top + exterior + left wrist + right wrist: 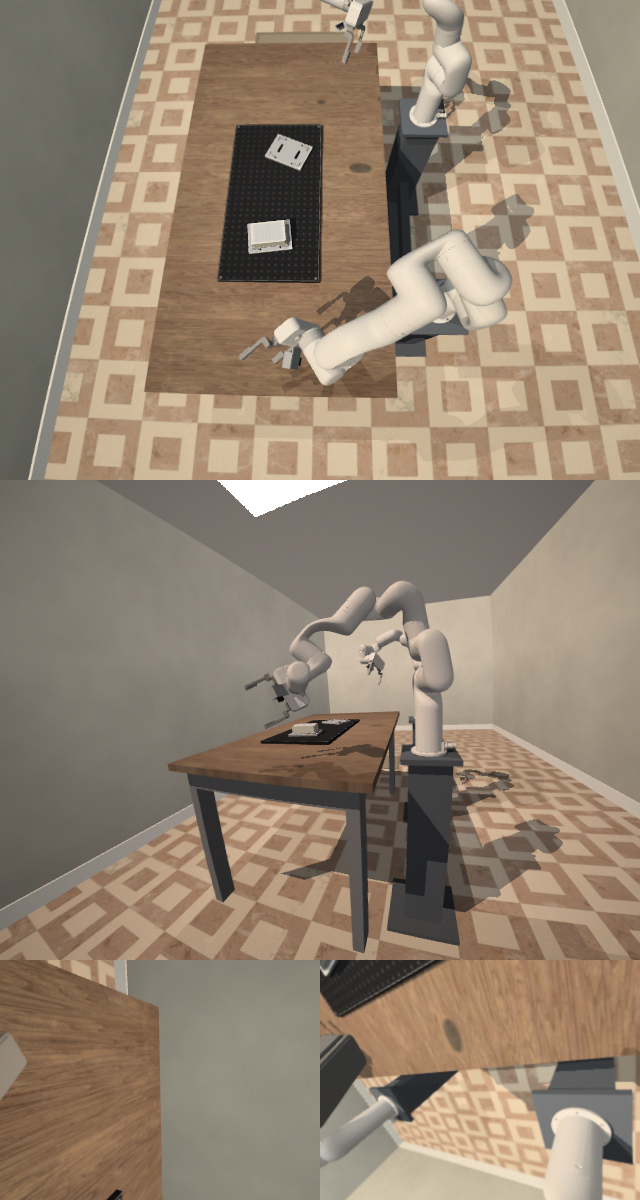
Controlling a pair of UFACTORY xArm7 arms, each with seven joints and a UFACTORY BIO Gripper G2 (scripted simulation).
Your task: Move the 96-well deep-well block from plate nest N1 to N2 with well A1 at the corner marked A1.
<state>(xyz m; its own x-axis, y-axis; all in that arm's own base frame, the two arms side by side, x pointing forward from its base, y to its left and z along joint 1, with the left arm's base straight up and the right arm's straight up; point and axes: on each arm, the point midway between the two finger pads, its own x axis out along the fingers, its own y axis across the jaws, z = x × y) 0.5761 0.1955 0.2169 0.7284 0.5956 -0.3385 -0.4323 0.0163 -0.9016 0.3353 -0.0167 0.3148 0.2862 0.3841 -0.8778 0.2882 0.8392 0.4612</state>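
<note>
The white deep-well block [268, 232] [305, 728] sits in nest N1 [288, 240] and looks level; its well labels are too small to read. Nest N2 [289, 151] [334, 721] is an empty pale plate with two dark slots, turned at an angle to N1. My left gripper [258, 359] [256, 707] is open and empty, raised above the table's near end in the top view, away from the block. My right gripper [351, 56] [375, 677] is open and empty, raised near the table's far end, beyond N2. Neither wrist view shows the whole block.
Both nests stand on a black perforated board [273, 196] [370, 980] on the wooden table [346, 222] [232, 756] [90, 1085] [520, 1010]. The arm pedestals stand along the table's right side in the top view. A wall rises beyond the opposite edge.
</note>
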